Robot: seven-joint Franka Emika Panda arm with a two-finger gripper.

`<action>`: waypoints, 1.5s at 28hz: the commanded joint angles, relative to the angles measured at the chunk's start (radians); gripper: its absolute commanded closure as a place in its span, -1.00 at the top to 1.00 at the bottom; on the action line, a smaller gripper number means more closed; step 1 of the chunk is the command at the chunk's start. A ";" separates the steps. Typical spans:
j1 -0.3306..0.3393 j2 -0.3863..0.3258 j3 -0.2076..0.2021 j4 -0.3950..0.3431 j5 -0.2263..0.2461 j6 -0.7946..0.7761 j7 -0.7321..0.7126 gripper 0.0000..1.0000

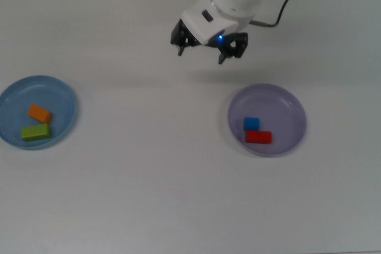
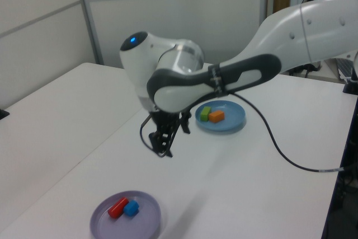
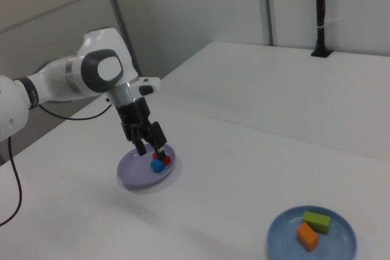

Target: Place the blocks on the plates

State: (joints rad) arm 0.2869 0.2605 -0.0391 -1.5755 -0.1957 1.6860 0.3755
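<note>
You had little left to spoil: the pincer (image 1: 208,46) hung spread and empty above the bench (image 1: 149,194), toward its far edge in the top view, well apart from both plates. The blue cube (image 1: 251,124) and red block (image 1: 258,137) lay touching on the lavender plate (image 1: 292,102); the orange block (image 1: 39,112) and green block (image 1: 36,132) sat on the light blue plate (image 1: 62,96) at the top view's left edge. The risk, as I judged it, was a low sweep clipping a rim (or the trailing cable (image 2: 291,158) dragging). The bench was plain white and bare otherwise, with pale panelled walls (image 2: 168,20) behind.
</note>
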 commanded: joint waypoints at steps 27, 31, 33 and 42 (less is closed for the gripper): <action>-0.267 -0.326 0.018 -0.166 0.142 0.040 -0.271 1.00; -0.325 -0.330 0.063 -0.166 0.159 0.040 -0.283 1.00; -0.351 -0.333 0.087 -0.166 0.160 0.041 -0.283 1.00; -0.356 -0.334 0.096 -0.172 0.162 0.078 -0.268 1.00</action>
State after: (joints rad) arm -0.0507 -0.0442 0.0428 -1.7059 -0.0548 1.7195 0.1137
